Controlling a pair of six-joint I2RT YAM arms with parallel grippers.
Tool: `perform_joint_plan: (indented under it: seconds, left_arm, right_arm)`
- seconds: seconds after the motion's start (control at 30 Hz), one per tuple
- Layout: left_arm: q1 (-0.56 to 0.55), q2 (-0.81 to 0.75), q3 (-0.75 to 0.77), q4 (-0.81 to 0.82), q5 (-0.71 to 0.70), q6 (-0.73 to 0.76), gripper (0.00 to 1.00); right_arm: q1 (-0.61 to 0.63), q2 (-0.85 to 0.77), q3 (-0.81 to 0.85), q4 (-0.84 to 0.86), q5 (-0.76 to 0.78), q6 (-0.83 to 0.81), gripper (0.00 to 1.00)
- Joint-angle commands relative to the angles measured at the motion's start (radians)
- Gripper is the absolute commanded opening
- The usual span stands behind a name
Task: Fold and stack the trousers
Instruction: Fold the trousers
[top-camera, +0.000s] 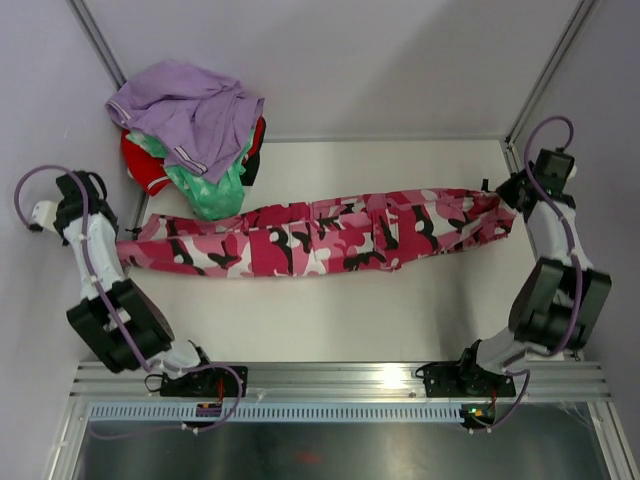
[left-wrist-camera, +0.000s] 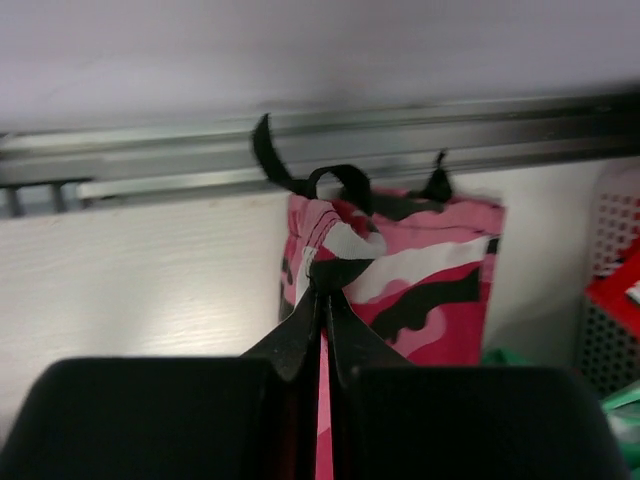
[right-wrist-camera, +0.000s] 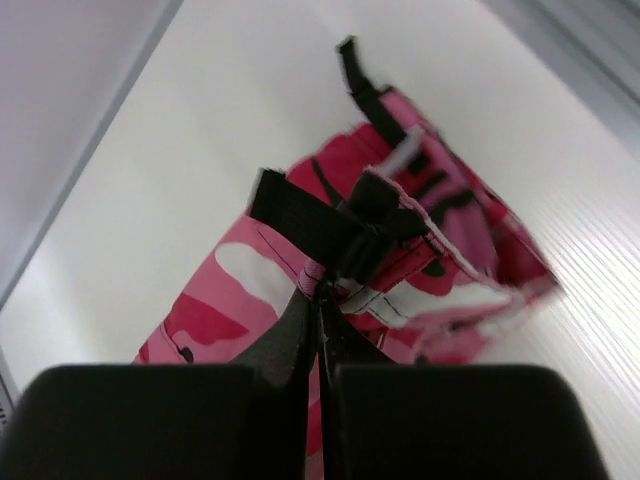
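Note:
The pink camouflage trousers (top-camera: 320, 235) lie stretched out across the table from left to right, folded lengthwise. My left gripper (top-camera: 122, 250) is shut on the trousers' left end; in the left wrist view the cloth (left-wrist-camera: 420, 270) is pinched between the closed black fingers (left-wrist-camera: 300, 330), with black straps above. My right gripper (top-camera: 507, 203) is shut on the right end. In the right wrist view the trousers (right-wrist-camera: 250, 290) bunch at the fingertips, black webbing straps right at the pinch.
A heap of other clothes sits at the back left: a lavender garment (top-camera: 190, 110) on top of green (top-camera: 215, 190) and red (top-camera: 140, 165) pieces. Metal frame posts (top-camera: 545, 75) rise at the back corners. A rail (top-camera: 340, 380) runs along the near edge.

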Motion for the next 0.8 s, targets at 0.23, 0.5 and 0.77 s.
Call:
perform_joint_plan:
  seconds: [0.23, 0.5, 0.77]
  left_arm:
    - [-0.063, 0.277, 0.211, 0.043, -0.185, 0.004, 0.02]
    - [-0.118, 0.445, 0.325, 0.020, -0.249, -0.018, 0.02]
    - [-0.181, 0.581, 0.507, 0.040, -0.268, 0.025, 0.02]
  right_arm:
    - [0.040, 0.320, 0.332, 0.078, 0.048, -0.092, 0.00]
    - [0.057, 0.491, 0.393, 0.125, 0.047, -0.121, 0.00]
    - [0.067, 0.623, 0.490, 0.123, 0.053, -0.141, 0.00]
